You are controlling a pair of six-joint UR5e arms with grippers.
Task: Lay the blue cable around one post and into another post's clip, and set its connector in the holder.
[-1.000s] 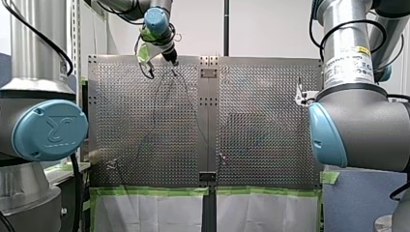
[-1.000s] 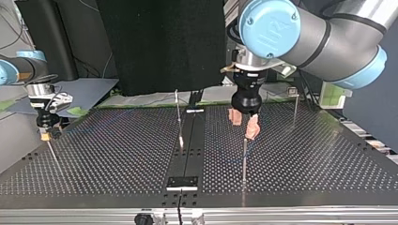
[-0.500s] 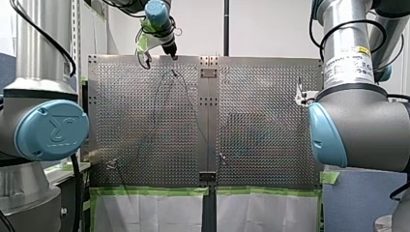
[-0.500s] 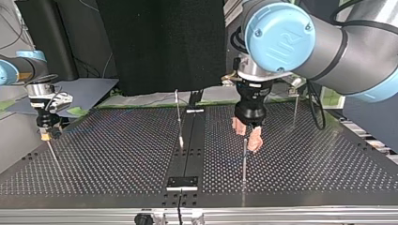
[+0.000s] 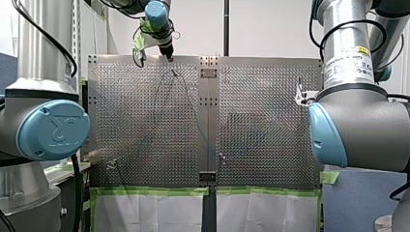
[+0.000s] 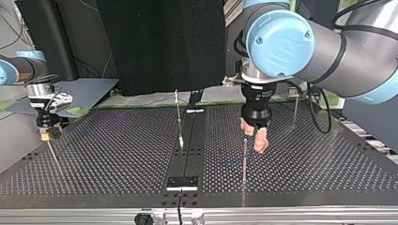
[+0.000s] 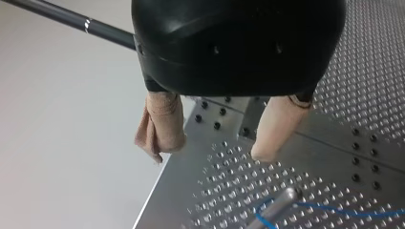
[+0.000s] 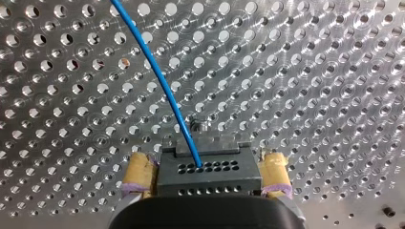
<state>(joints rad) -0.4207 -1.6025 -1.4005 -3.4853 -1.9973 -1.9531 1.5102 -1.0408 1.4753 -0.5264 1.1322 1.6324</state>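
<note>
The blue cable (image 8: 154,71) runs from a black connector (image 8: 206,167) that sits between the yellow pads (image 8: 137,175) of my right gripper (image 8: 205,183). The jaws are closed, the pads pressed against the connector's sides. In the top view my right gripper (image 6: 45,136) hangs over a thin post at the left. My left gripper (image 6: 254,137) has beige pads (image 7: 160,129), is open and holds nothing. It hovers just above and beside a slim metal post (image 6: 244,159). The cable (image 7: 334,210) loops around that post's top (image 7: 278,206). In the front view my left gripper (image 5: 153,58) is at the plate's far edge.
Two more thin posts stand on the perforated plate, one near the centre strip (image 6: 179,117) and one at the top view's back right (image 6: 294,108). A small black plate (image 6: 182,182) lies on the centre strip. Green tape (image 5: 208,191) lines the front view's near edge.
My left gripper has risen off the post and drifted toward the plate's far edge in the front view, rightward in the top view. My right arm has not moved.
</note>
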